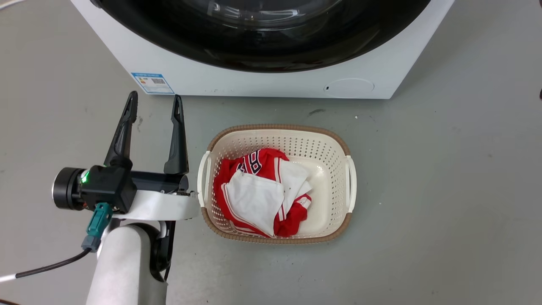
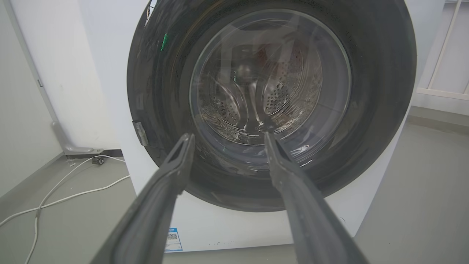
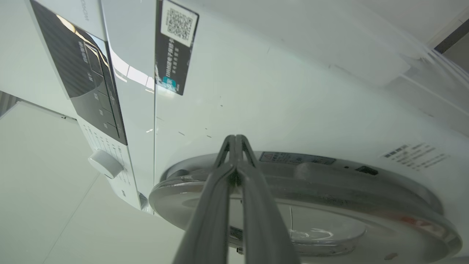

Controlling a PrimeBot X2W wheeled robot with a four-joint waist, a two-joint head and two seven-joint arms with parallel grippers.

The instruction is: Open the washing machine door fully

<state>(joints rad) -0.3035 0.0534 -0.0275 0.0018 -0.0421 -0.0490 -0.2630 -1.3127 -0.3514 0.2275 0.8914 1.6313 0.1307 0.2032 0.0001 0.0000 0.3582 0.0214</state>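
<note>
Grey floor; white washing machine at twelve o'clock.
The washing machine door faces the robot; left gripper, nine o'clock, spread wide; right gripper pinched together by its rim.

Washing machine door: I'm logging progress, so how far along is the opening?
Done: the washing machine door is unlatched; it sits slightly ajar, with a gap between its rim and the front of the washing machine. In hand: the right gripper is shut with its tips at the door's rim; whether it touches is unclear. The left gripper hangs open, facing the glass. Left: the rest of the swing open.
</note>
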